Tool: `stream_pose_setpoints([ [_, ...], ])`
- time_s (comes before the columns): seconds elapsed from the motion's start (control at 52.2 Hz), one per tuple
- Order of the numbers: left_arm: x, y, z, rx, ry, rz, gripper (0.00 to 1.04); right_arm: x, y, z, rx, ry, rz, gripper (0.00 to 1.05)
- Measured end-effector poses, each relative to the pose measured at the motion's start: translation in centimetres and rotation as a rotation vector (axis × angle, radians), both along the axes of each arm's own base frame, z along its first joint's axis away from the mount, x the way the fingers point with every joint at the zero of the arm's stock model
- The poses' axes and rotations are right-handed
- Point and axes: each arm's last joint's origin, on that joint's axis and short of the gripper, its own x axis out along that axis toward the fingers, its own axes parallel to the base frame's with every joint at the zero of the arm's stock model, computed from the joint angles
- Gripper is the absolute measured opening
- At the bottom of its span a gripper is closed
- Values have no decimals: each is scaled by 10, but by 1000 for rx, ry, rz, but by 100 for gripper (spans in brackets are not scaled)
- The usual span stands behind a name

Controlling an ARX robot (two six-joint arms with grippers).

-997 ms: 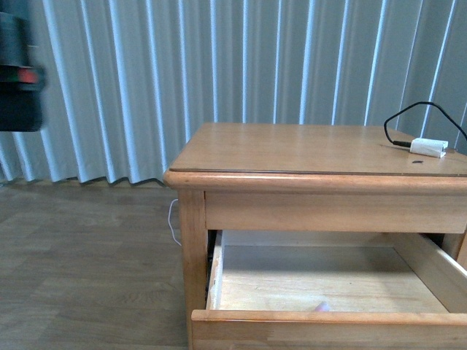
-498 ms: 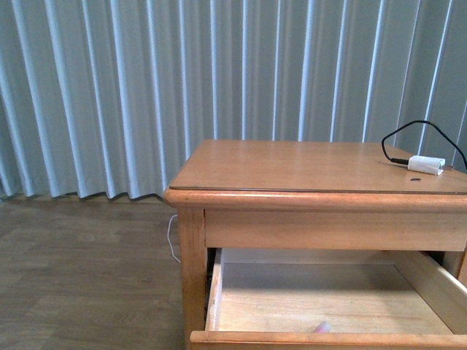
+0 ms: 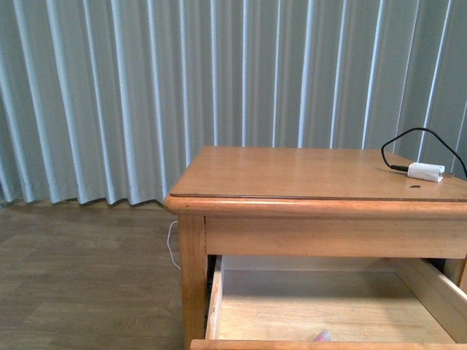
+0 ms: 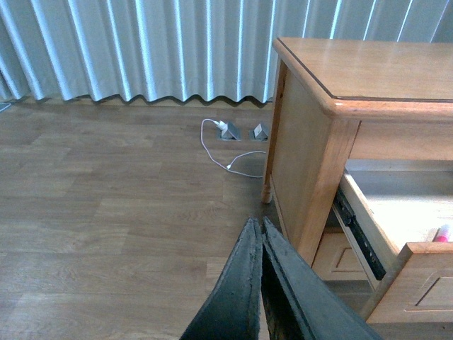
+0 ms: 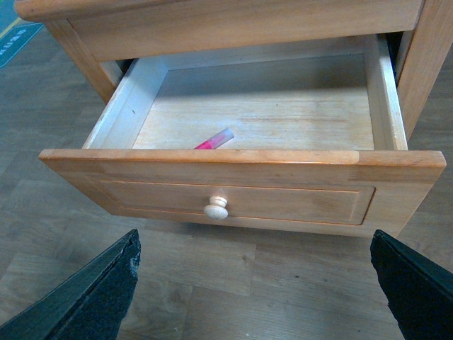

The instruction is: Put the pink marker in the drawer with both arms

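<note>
The pink marker (image 5: 214, 140) lies flat on the floor of the open upper drawer (image 5: 241, 185), close behind its front panel, left of centre. A tip of it shows in the front view (image 3: 322, 336) and in the left wrist view (image 4: 440, 233). The drawer is pulled out, with its round knob (image 5: 216, 207) facing my right gripper (image 5: 255, 283). That gripper is wide open and empty, held back from the drawer front above the floor. My left gripper (image 4: 261, 230) is shut and empty, over the floor to the left of the nightstand (image 4: 318, 142). No arm shows in the front view.
A white adapter with a black cable (image 3: 425, 171) lies at the right rear of the nightstand top (image 3: 306, 171). A white cable and floor sockets (image 4: 233, 138) lie by the curtain (image 3: 146, 95). Wooden floor (image 4: 106, 212) spreads to the left.
The front view has tilted upward, so the nightstand sits lower in the picture. The black arm part at the upper left edge one second ago has left the view.
</note>
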Motion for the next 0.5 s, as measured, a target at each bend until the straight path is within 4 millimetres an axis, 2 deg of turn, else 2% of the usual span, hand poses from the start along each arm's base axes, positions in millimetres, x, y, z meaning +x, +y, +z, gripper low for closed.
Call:
stream_pose_setpoints([
  [0.153, -4, 11, -8, 1, -6, 14, 4, 0, 0, 0, 0, 0, 0, 96],
  [0.498, -10, 11, -20, 2, -5, 8, 4, 0, 0, 0, 0, 0, 0, 96],
])
